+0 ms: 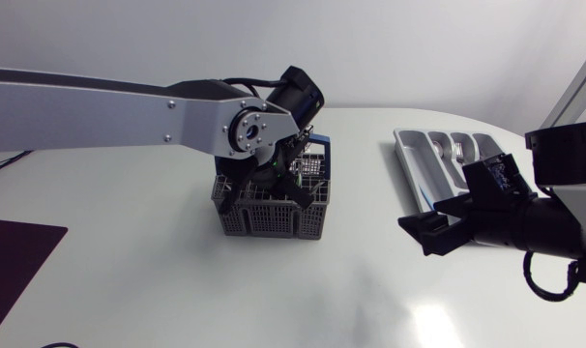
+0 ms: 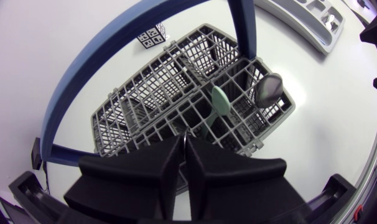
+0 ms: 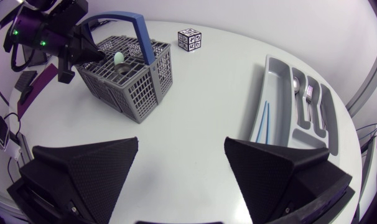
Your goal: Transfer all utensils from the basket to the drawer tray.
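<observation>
The grey wire basket (image 1: 270, 218) with a blue handle (image 2: 83, 81) stands mid-table. My left gripper (image 2: 186, 140) is just above it, shut on the thin end of a utensil handle (image 2: 186, 132) whose remainder is hidden. Just beside the fingers stands a pale green spoon (image 2: 219, 101), and past it a metal spoon (image 2: 269, 88). The right wrist view shows the basket (image 3: 136, 93) with the left gripper (image 3: 99, 56) over it. The grey drawer tray (image 1: 414, 166) holds a blue stick (image 3: 263, 118), a spoon (image 3: 296, 83) and a fork (image 3: 308, 96). My right gripper (image 1: 436, 220) hangs open beside the tray, empty.
A small cube with black-and-white markers (image 3: 190, 39) sits behind the basket. A dark mat (image 1: 13, 261) lies at the table's front left. Bare white table (image 1: 361, 251) stretches between basket and tray.
</observation>
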You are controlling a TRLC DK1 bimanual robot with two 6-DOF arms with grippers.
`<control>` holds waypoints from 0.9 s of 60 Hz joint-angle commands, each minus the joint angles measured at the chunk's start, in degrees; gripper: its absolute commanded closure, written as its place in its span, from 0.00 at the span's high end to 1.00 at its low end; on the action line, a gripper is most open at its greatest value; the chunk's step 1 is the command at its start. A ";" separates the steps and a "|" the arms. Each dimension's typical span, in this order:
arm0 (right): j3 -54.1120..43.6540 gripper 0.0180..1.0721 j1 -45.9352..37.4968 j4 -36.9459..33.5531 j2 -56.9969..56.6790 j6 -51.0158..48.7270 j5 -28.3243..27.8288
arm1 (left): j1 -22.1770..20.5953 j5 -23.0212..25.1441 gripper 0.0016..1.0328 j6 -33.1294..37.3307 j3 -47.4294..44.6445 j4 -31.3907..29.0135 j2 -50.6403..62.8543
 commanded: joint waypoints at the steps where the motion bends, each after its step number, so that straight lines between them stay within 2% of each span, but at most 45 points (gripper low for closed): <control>1: -1.46 0.95 0.79 -0.96 -0.70 -0.60 0.12 | -0.48 -0.94 0.04 -0.52 2.01 -0.72 -1.72; 22: -1.20 0.95 3.34 -1.75 -2.72 -0.60 1.52 | -2.68 -5.33 0.04 1.41 4.12 -3.53 -7.52; 34: -0.58 0.95 5.80 -1.93 -4.39 -2.01 4.86 | -3.64 -8.15 0.04 2.73 4.03 -4.33 -11.83; 39: 0.04 0.95 7.12 -1.75 -5.27 -3.41 6.71 | -4.08 -8.67 0.04 2.73 3.94 -4.94 -13.76; 54: 3.38 0.95 9.41 -4.47 -7.73 -4.56 6.09 | -4.52 -8.06 0.04 1.76 3.68 -5.91 -20.53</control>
